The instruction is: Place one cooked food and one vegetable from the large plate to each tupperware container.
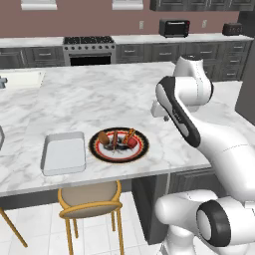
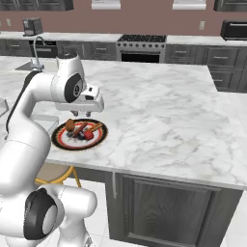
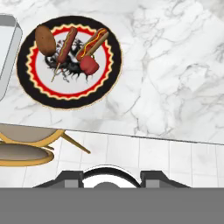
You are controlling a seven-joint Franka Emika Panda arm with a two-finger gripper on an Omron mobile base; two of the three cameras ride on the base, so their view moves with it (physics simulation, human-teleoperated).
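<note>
The large plate (image 1: 118, 158) (image 2: 79, 147) (image 3: 24, 65) lies near the front edge of the marble island. On it are a brown potato (image 3: 45, 39), a corn dog on a stick (image 3: 66, 41), a hot dog in a bun (image 3: 93, 43) and a red vegetable piece (image 3: 89, 64). One tupperware container (image 1: 63, 152) (image 3: 6, 52) sits empty just left of the plate. My gripper (image 2: 83, 115) (image 3: 111, 178) hangs above the counter just beyond the plate's front right rim. It is open, with nothing between its fingers.
A gold-framed stool (image 1: 89, 199) (image 3: 26, 151) stands under the counter's front edge below the plate. A pale grey rim (image 1: 1, 137) shows at the far left. The sink (image 1: 20, 79) and stove (image 1: 89, 50) are far back. Bare marble stretches right of the plate.
</note>
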